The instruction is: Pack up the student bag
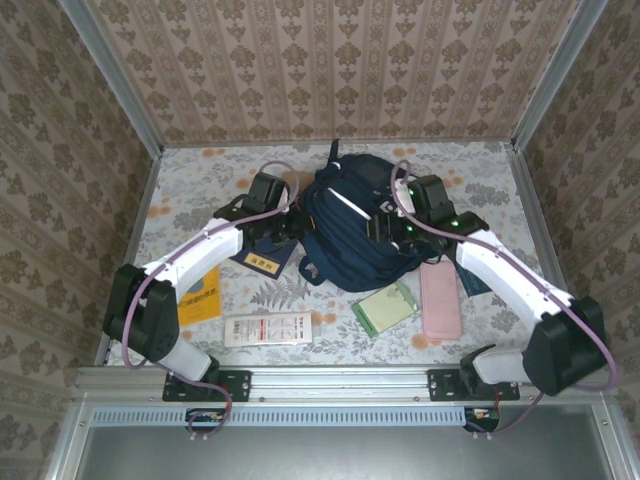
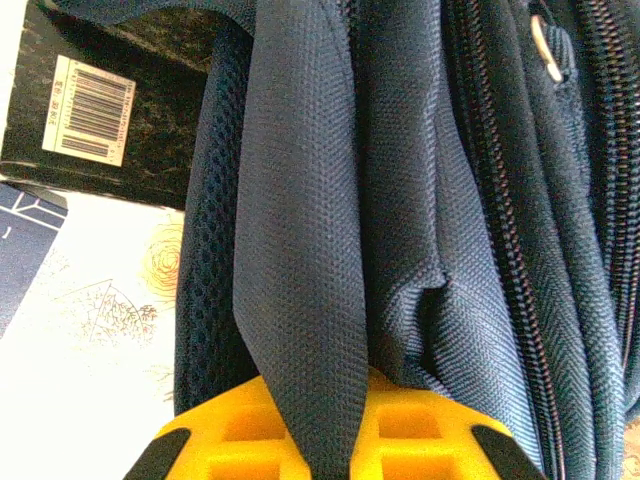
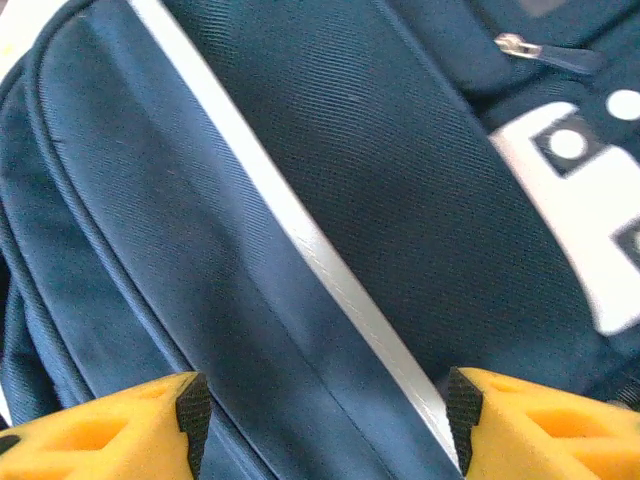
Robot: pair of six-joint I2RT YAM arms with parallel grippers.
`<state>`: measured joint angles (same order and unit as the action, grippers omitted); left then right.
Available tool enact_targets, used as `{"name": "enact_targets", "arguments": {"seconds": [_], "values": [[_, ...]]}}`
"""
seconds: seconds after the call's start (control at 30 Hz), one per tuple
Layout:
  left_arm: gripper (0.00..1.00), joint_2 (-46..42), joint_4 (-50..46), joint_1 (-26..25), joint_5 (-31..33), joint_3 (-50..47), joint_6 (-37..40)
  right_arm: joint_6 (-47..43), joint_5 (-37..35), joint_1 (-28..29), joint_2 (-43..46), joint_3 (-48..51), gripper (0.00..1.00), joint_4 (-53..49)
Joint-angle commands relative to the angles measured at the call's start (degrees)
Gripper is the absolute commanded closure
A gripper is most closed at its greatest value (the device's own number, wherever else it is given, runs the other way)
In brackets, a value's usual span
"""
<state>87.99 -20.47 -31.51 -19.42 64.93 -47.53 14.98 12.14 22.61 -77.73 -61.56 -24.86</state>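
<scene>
My left gripper [image 2: 320,455] pinches a strap [image 2: 300,250] of the student bag [image 1: 345,225], my right gripper [image 3: 326,415] spread over it — pink case [image 1: 440,300] and green notebook [image 1: 385,307] beside it, not yet packed.

Bag [image 1: 345,225] mid-table [image 1: 480,170] towards the back, a gripper on each flank, loose items fanned out in front!

Left gripper [image 2: 320,445] is in at the bag's left side with a strap [image 2: 300,250] caught between its fingers. Right gripper [image 3: 327,410] is over the bag's right half, jaws apart astride a stripe [image 3: 300,240]. Just before the bag's front edge lies the pad [image 1: 384,308], with the case [image 1: 440,300] beside it to the right. Front-left of the bag, the booklet [image 1: 262,262] is just beside its edge, the box [image 1: 267,328] nearer the arm bases, the book [image 1: 200,295] furthest left.
</scene>
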Motion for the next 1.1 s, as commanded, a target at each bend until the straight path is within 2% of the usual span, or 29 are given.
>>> {"name": "enact_targets", "arguments": {"seconds": [0.0,0.07,0.17,0.27,0.33,0.47,0.53,0.57,0.7,0.8,0.9,0.97,1.07], "values": [[1.00,-0.3,-0.7,0.5,-2.2,4.0,3.5,-4.3,6.5,1.8,-4.8,-5.0,0.34,-2.3],[1.00,-0.1,-2.2,0.7,-2.4,5.2,4.7,-7.0,6.8,3.5,-7.2,-6.9,0.33,-3.0],[1.00,-0.1,-3.4,1.1,-2.7,6.4,6.0,-9.4,3.5,4.7,-10.7,-9.3,0.33,-4.9],[1.00,-0.1,-4.0,1.6,-3.1,7.0,6.9,-10.4,-2.4,5.1,-13.1,-10.4,0.33,-5.4],[1.00,-0.1,-4.1,2.1,-3.6,7.2,7.3,-10.2,-4.9,5.1,-13.6,-10.4,0.37,-4.7],[1.00,-0.1,-5.0,3.3,-4.3,7.5,8.4,-10.3,-4.5,5.0,-14.8,-11.9,0.80,-4.0],[1.00,-0.2,-5.0,3.8,-4.6,7.7,9.0,-10.6,-3.6,5.0,-15.1,-12.6,0.95,-3.7],[1.00,-0.1,-5.4,4.1,-4.6,7.9,9.3,-10.8,-2.4,5.0,-15.2,-12.9,1.00,-3.4],[1.00,0.2,-7.6,5.0,-3.3,9.6,11.5,-8.2,2.2,4.4,-15.1,-14.6,1.00,-1.8],[0.68,-0.5,-10.6,7.2,-1.6,11.7,13.3,-1.5,4.3,2.6,-16.0,-17.7,1.00,-0.8],[0.47,-3.0,-12.5,7.4,2.2,12.4,14.4,7.2,6.6,1.3,-17.5,-21.0,1.00,1.1],[0.38,-4.3,-14.4,7.4,4.3,13.2,14.5,12.0,5.8,1.4,-19.2,-24.4,1.00,0.0],[0.34,-5.5,-16.7,7.3,5.8,13.8,15.0,19.6,5.5,1.3,-22.4,-28.4,1.00,-1.1]]}}
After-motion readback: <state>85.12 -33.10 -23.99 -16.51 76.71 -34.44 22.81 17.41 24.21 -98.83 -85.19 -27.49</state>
